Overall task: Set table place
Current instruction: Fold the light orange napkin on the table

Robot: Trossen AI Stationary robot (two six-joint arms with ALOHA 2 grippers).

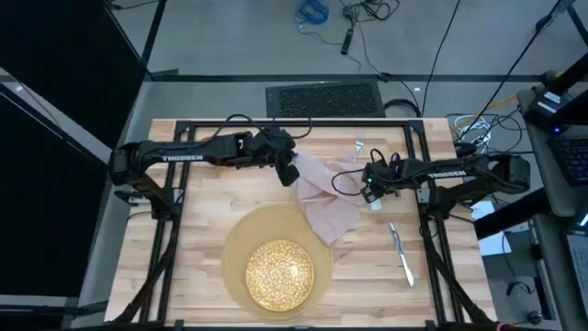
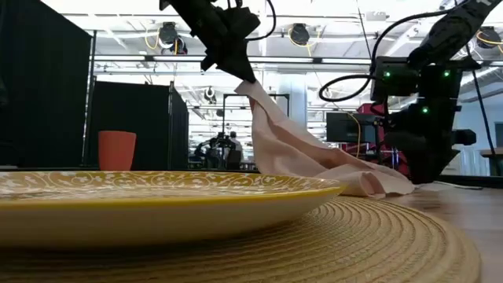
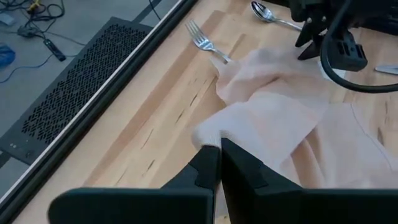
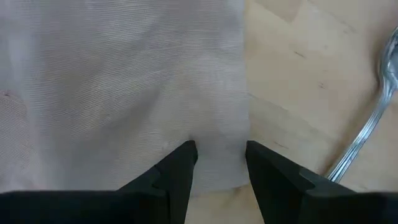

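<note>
Pinching napkin (image 1: 326, 198) corner aloft, left pincer (image 1: 289, 175); right pincer (image 4: 221, 155) spread over its edge.

A: Right wrist view. Right gripper (image 4: 221, 163), 2 dark fingers (image 4: 177, 174) parted, a gap between the tips.

B: Anything in the gap?

A: Napkin (image 4: 118, 81), pinkish-grey, fine weave. Its edge lies between the tips; contact cannot be judged.

B: Surface?

A: The table (image 4: 298, 74), pale wood planks, bare beside the cloth. 1 steel utensil handle (image 4: 364, 134) lies on the wood, apart from the napkin. Utensil type unclear.
</note>
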